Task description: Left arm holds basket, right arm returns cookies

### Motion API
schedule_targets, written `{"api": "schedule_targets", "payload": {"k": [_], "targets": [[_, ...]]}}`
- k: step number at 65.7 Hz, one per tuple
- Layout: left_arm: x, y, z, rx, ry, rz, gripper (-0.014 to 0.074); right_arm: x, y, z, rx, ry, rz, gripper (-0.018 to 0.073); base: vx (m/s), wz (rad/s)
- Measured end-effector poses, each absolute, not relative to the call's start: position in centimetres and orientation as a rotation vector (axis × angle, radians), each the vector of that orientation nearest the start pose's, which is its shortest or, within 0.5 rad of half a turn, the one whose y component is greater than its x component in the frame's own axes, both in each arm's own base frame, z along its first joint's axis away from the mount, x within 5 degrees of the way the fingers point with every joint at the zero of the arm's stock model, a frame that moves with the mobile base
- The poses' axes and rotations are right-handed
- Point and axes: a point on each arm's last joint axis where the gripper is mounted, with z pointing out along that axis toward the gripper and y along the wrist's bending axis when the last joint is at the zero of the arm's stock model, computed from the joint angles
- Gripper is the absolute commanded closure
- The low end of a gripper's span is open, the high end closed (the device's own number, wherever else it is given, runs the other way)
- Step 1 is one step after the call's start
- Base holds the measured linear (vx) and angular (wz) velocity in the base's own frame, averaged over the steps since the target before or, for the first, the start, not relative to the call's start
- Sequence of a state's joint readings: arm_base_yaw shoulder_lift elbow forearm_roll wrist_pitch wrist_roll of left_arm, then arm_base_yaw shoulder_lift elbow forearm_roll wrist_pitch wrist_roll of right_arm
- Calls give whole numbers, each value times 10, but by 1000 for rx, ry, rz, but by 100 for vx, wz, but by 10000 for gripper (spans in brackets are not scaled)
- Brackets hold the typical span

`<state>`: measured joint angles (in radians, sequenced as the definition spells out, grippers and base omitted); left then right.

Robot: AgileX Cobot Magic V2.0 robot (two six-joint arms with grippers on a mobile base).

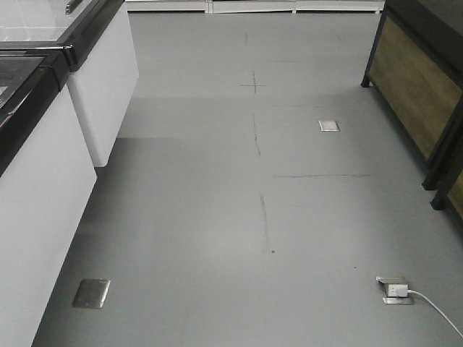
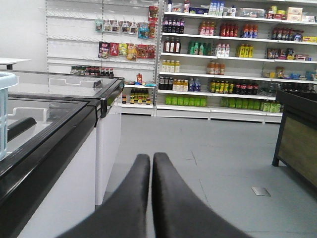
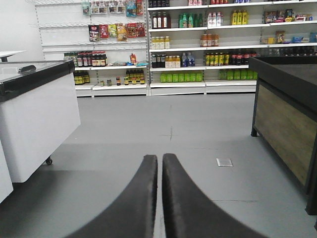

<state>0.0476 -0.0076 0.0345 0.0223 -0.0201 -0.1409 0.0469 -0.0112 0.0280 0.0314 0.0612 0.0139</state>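
left gripper (image 2: pixel 151 157) and right gripper (image 3: pixel 159 157) both pinched shut, empty; basket (image 2: pixel 4 114) only a sliver, seemingly on the freezer (image 2: pixel 59 124) top, judged light stiff plastic, best taken at the rim; cookies unseen.

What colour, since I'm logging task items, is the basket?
Light blue, with slotted sides. The basket shows best in the left wrist view, at the far left edge.
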Motion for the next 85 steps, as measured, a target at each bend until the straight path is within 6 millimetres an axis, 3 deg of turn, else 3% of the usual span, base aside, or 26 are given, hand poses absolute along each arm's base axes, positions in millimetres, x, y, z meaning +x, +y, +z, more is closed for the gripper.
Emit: {"api": "schedule_targets", "payload": {"k": [56, 71, 85], "targets": [[56, 3, 207, -124, 1492, -57, 602, 57, 3, 199, -3, 1562, 74, 570, 0, 0], [55, 3, 233, -129, 1516, -57, 602, 57, 3, 199, -3, 1562, 74, 570, 0, 0], [71, 4, 269, -140, 1613, -54, 602, 57, 3, 199, -3, 1562, 74, 570, 0, 0]]}}
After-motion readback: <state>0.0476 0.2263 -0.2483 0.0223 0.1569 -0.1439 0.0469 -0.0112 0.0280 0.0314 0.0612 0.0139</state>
